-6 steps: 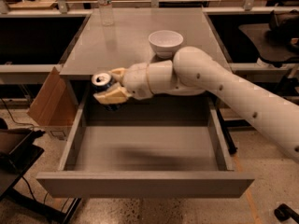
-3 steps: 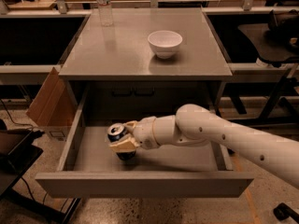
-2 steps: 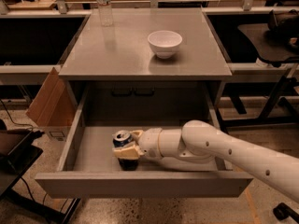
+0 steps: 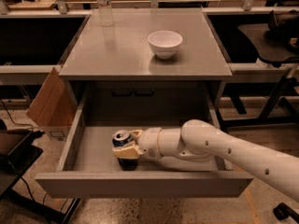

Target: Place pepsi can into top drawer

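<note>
The top drawer (image 4: 140, 183) is pulled wide open below the grey table (image 4: 140, 55). The pepsi can (image 4: 122, 138), dark blue with a silver top, stands upright on the drawer floor, left of the middle. My gripper (image 4: 125, 148) reaches in from the right, low inside the drawer, and its cream fingers (image 4: 126, 152) are opening around the can's body. The white arm (image 4: 224, 150) crosses the drawer's right side.
A white bowl (image 4: 165, 43) sits on the table top. A clear water bottle (image 4: 104, 6) stands at the table's back left. A cardboard box (image 4: 49, 104) leans left of the drawer. A black chair (image 4: 273, 36) is at the right.
The gripper carried the can from above the drawer's back edge down into the drawer. The can now stands on the drawer floor, between the gripper's opening fingers.
</note>
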Tool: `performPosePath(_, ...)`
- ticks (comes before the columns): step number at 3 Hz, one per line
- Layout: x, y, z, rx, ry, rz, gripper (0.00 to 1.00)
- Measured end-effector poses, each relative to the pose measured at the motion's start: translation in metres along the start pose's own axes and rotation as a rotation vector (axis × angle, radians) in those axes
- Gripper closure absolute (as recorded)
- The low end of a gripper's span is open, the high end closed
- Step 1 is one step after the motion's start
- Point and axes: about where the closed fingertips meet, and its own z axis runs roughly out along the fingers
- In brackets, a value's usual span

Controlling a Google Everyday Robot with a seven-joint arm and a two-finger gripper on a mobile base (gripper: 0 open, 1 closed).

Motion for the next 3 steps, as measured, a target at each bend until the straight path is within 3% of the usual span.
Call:
performPosePath(2,-0.0007,0.0025,0.0028,-0.007,0.001,-0.002,0.12)
performPosePath(3,-0.0010,0.0034,0.0038,-0.010,0.001,-0.003,0.00)
